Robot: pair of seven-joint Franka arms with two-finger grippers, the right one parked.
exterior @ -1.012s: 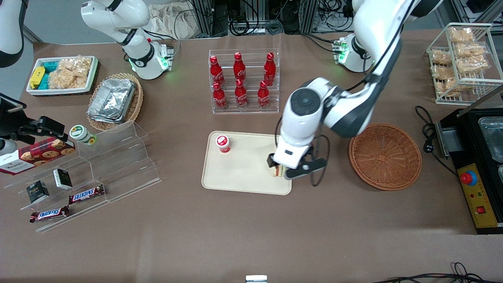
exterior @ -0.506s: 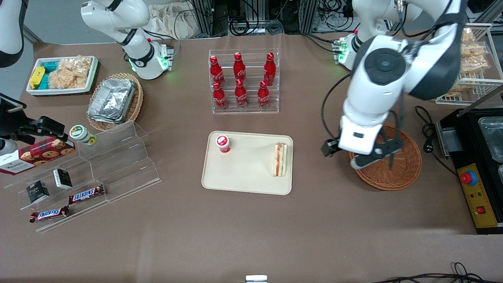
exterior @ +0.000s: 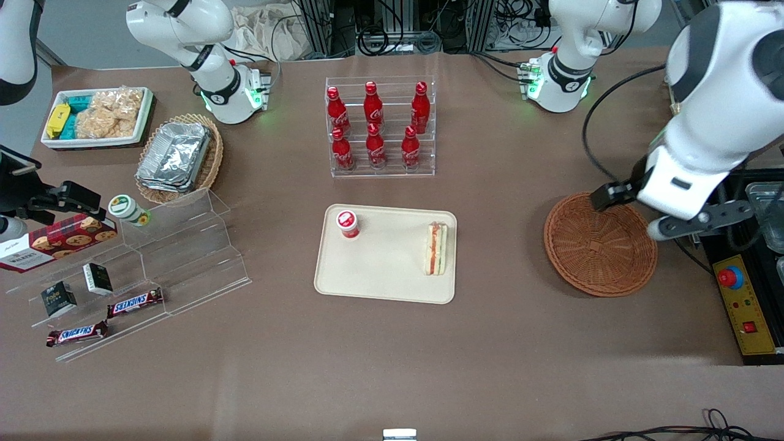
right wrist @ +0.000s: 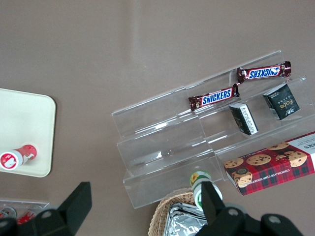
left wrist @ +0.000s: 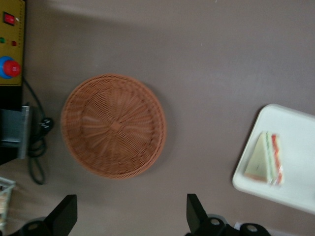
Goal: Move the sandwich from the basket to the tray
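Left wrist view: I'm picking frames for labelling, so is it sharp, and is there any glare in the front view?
Left wrist view: slightly soft, sandwich and basket edges smeared; gripper open. Front view: sharp, evenly lit, mild sheen on the foil containers.

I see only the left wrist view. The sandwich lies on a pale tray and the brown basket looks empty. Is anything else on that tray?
Observer: Yes. The front view shows a small red-capped cup on the tray, toward the parked arm's end, apart from the sandwich.
Operator: Where is the gripper now?
Observer: The gripper hangs open above the rim of the basket, at the working arm's end, holding nothing.
Operator: What stands farther from the front camera than the tray?
Observer: A clear rack of red bottles.
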